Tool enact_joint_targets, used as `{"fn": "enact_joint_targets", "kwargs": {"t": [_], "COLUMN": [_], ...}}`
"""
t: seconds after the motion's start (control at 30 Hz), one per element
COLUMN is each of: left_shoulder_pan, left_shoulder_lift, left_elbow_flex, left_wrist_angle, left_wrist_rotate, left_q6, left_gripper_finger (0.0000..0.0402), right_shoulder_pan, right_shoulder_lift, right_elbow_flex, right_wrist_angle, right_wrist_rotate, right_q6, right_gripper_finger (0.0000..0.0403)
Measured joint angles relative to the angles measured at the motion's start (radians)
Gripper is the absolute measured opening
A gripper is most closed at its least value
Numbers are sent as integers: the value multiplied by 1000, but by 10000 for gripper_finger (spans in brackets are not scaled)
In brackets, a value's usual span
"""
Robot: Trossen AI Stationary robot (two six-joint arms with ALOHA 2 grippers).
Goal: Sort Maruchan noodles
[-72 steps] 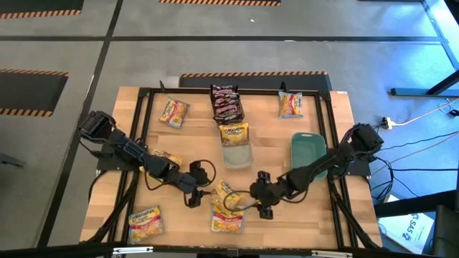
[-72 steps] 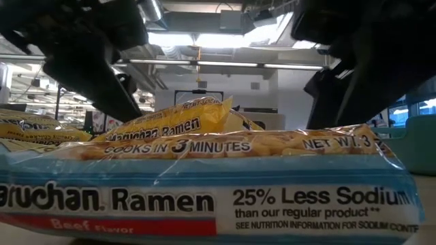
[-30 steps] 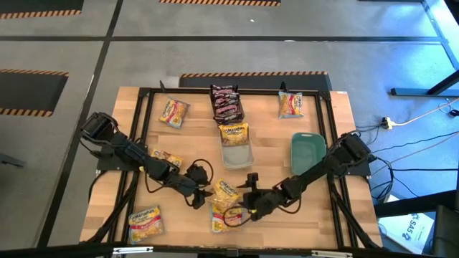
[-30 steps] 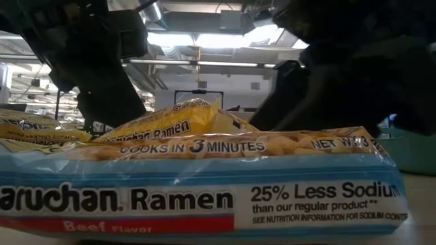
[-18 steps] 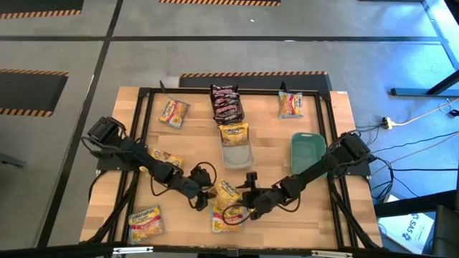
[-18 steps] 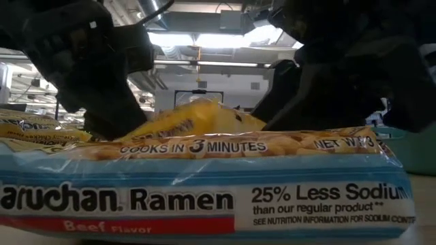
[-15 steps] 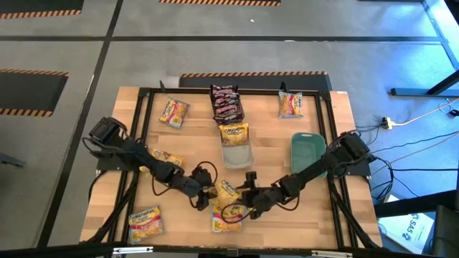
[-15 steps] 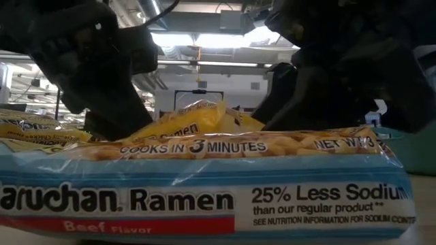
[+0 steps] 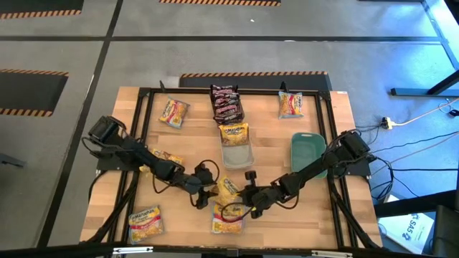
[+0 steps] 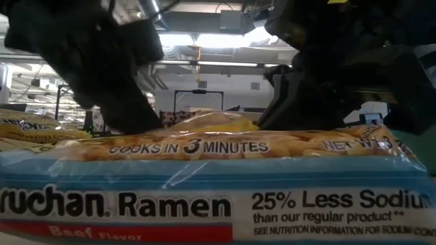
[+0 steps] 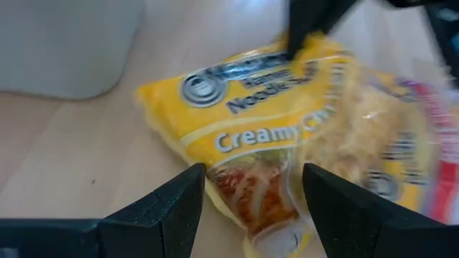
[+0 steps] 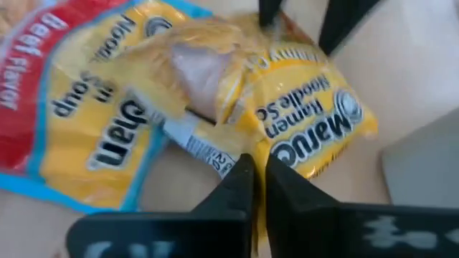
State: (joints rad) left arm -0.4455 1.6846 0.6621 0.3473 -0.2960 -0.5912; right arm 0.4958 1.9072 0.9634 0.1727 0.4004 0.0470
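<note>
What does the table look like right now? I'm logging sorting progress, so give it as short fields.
left gripper: open, at the yellow packet
right gripper: shut on that packet's edge
blue-edged beef packet: beside it, near front edge
dark packets: stacked at back
clear bin: one packet on its rim
teal bin: no packet visible inside

Your wooden table (image 9: 179, 140) carried scattered ramen packets (image 9: 173, 112), dark ones (image 9: 226, 102) at the far edge. A clear bin (image 9: 237, 153) and a teal bin (image 9: 306, 152) sat mid-table, well apart.
</note>
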Motion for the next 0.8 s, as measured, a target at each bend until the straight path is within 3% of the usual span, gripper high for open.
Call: {"fn": "enact_joint_targets", "kwargs": {"t": [0.3,0.6,0.8], "left_shoulder_pan": [-35,-7,35], "left_shoulder_lift": [-171,-184,-179], "left_elbow_flex": [1,2,1], "left_wrist_angle": [-156,-151,-152], "left_wrist_rotate": [-1,20,65], "left_q6": [2,-34,-62], "left_gripper_finger": [229,231,265], "right_shoulder_pan": [29,32,43], "right_shoulder_lift": [-27,-57,-63], "right_elbow_flex": [24,155,176], "right_wrist_angle": [-71,-314,-343], "right_wrist_rotate": [40,104,116], "right_q6": [-53,-86,-100], "right_gripper_finger": [3,1,0]}}
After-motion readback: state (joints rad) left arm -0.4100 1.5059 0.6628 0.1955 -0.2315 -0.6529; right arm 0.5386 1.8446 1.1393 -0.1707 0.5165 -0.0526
